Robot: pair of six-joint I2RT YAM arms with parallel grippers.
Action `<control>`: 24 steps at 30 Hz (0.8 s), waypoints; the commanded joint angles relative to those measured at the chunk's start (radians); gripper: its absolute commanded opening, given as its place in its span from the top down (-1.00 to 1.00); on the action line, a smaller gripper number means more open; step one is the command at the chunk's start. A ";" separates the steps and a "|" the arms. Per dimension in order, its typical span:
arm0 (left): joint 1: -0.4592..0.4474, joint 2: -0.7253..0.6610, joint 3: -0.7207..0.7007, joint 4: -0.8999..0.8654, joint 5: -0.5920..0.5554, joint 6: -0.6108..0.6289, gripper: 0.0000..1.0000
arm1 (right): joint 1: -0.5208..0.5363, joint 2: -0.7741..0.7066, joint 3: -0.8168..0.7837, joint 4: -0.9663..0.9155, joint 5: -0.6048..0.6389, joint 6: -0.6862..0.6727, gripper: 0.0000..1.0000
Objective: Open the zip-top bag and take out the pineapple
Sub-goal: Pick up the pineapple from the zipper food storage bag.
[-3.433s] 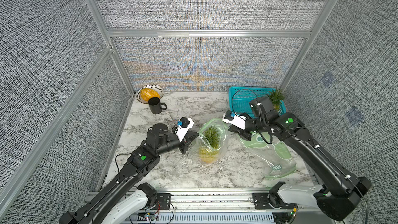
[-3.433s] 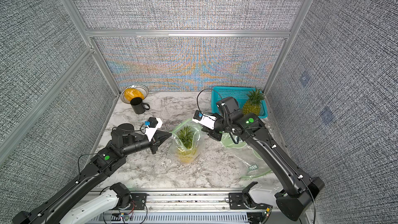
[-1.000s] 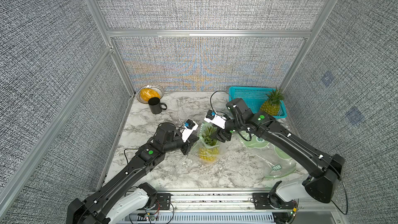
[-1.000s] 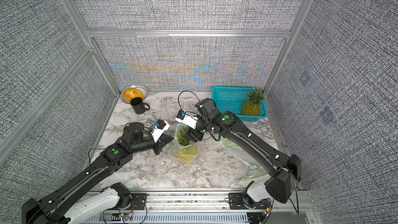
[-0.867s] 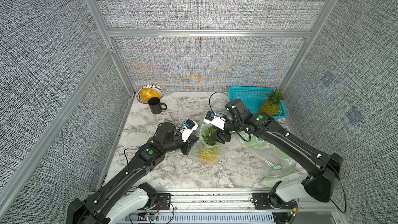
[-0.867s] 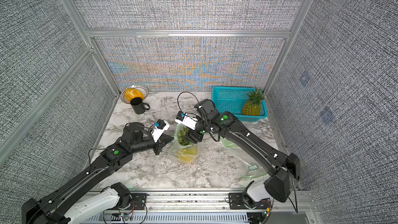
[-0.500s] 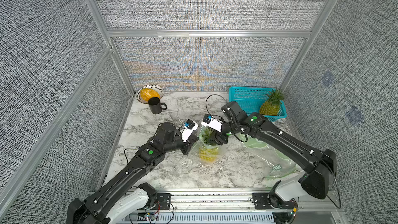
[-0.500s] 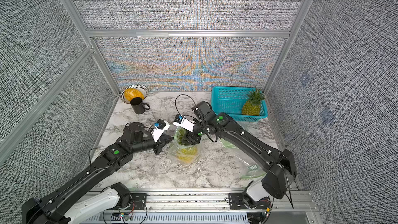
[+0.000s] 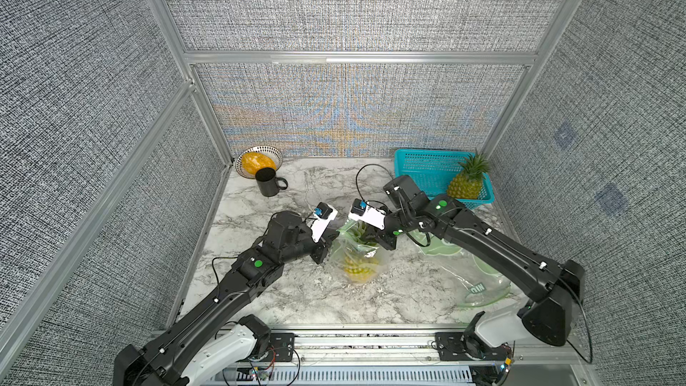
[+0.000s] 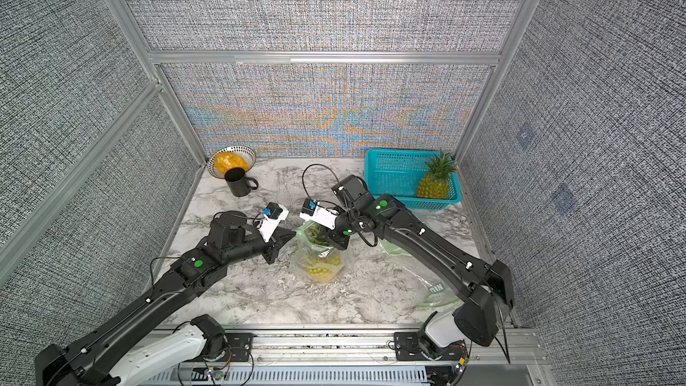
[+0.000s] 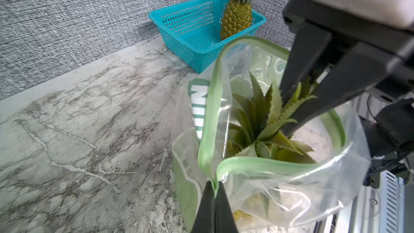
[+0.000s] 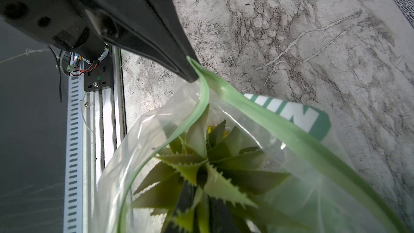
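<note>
Plainly, bag [image 9: 380,259] holds pineapple [image 9: 358,269]; basket [image 9: 419,152], second pineapple [image 9: 466,187]; bowl [image 9: 275,156], perhaps fruit [image 9: 256,161].

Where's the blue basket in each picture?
Top view: basket at the far right corner of the table.
Top view: basket there too.
Left wrist: basket upper middle, behind the zip-top bag.
Right wrist: not in it.
Shared landmark: the bag's green zip strip, in every view.

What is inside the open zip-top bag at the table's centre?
A pineapple: its crown shows in the open bag, with the right tool closed on the leaves. Its yellow body is blurred by plastic; the base is hidden.
</note>
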 commanded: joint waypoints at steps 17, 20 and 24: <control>-0.001 0.034 0.023 0.005 0.220 0.049 1.00 | 0.000 -0.159 -0.024 0.269 0.089 0.075 1.00; -0.002 0.045 0.031 -0.006 0.231 0.054 1.00 | 0.001 -0.180 -0.026 0.287 0.096 0.079 1.00; -0.005 0.062 0.043 -0.022 0.251 0.068 1.00 | -0.002 -0.198 -0.031 0.313 0.121 0.091 1.00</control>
